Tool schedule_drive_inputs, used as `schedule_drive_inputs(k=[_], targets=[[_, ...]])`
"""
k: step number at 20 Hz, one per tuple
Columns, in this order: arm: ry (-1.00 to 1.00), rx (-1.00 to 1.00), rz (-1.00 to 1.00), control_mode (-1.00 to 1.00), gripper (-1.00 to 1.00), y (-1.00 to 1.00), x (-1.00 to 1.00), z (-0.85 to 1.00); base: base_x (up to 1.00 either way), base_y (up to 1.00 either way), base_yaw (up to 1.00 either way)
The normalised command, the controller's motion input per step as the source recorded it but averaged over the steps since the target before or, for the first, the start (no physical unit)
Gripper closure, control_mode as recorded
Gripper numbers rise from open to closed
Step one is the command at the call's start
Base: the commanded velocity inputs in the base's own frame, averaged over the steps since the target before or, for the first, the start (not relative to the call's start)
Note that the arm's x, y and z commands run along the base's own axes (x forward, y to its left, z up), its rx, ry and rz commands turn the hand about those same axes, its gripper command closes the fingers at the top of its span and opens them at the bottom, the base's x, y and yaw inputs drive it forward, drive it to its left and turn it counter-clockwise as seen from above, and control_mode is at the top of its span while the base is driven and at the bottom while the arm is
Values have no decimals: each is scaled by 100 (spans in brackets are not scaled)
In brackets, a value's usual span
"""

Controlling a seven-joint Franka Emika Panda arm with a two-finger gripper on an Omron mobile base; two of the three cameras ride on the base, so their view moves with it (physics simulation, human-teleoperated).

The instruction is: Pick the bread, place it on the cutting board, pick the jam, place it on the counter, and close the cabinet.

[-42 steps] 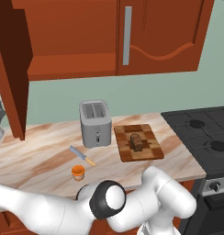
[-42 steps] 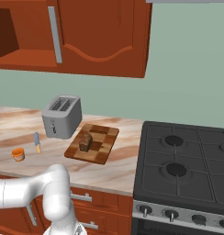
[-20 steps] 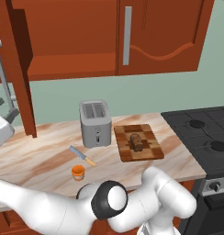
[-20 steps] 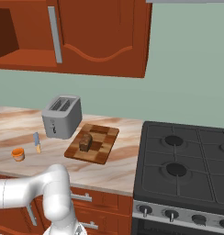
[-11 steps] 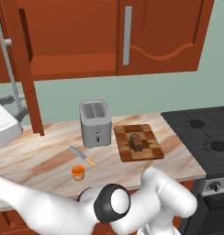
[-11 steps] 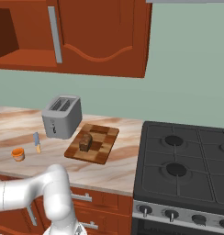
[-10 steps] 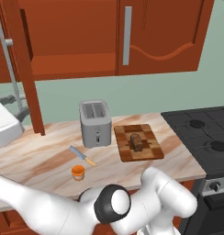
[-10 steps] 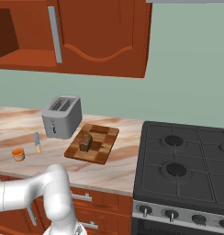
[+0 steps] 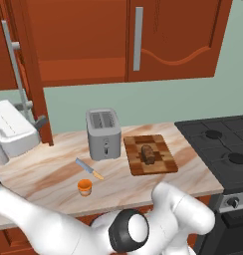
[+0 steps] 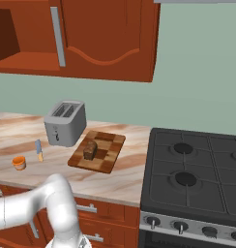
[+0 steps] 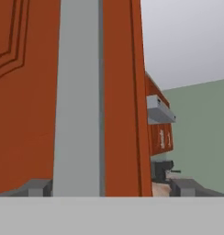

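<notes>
The cabinet (image 9: 83, 45) has its left door (image 9: 24, 84) swung out over the worktop's (image 9: 49, 174) left end, and my end effector (image 11: 109, 186) is spread wide, straddling the door's grey handle (image 11: 79, 96). Bread (image 9: 148, 153) sits on the cutting board (image 9: 166, 162) toward the worktop's right end, jam (image 9: 84, 187) near the front edge. I worry a push against the handle slips off, leaving the door ajar.

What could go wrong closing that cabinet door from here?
1. The gripper is open, with the door handle between its fingers but ungripped, so it may slip off mid-swing.
2. The cabinet door is only partly swung in and could stop ajar.
3. A sweeping arm could hit the jam or knife.
</notes>
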Motion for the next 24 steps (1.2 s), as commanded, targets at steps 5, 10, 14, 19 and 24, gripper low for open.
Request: schedule_drive_inputs(k=[5,10,14,19,24], targets=[[-1,0,3,-100,-100,-43,0,-3,0,0,0],[-1,0,4,-100,-100,-40,0,-4,0,0,0],[-2,0,7,-100,-100,-37,3,-7,0,0,0],[-2,0,11,-100,-100,-36,4,-8,0,0,0],[-1,0,11,-100,-100,-31,12,-9,0,0,0]])
